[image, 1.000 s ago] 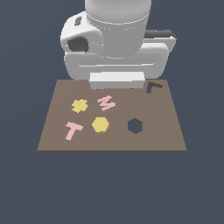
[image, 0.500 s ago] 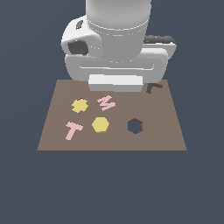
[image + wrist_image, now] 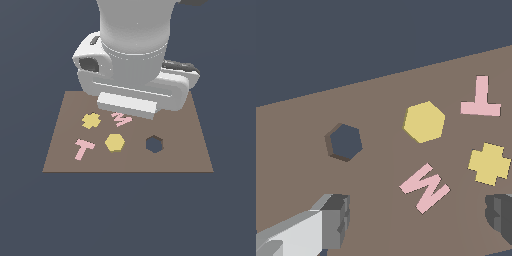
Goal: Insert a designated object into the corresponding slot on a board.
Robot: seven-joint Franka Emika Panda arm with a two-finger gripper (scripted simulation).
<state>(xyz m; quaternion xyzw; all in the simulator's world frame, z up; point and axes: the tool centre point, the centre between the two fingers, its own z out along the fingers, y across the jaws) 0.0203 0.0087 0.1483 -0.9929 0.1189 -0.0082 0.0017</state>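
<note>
The yellow hexagon (image 3: 115,142) lies flat on the brown board (image 3: 190,150), well apart from the dark hexagonal slot (image 3: 154,144), which sits toward the exterior view's right of it and holds nothing. Taking the hexagon as the landmark: a pink T piece (image 3: 83,148) lies toward the exterior view's left of it, a yellow scalloped piece (image 3: 91,120) lies beyond it on that same side, and a pink zigzag letter (image 3: 121,119) lies just beyond it, partly under the arm's bulk (image 3: 132,60). In the wrist view the pincer (image 3: 421,220) stands wide open above the board, one fingertip (image 3: 333,220) and the other (image 3: 501,212) well apart, with nothing between them; the pink letter lies nearest that gap, the hexagon farther off.
</note>
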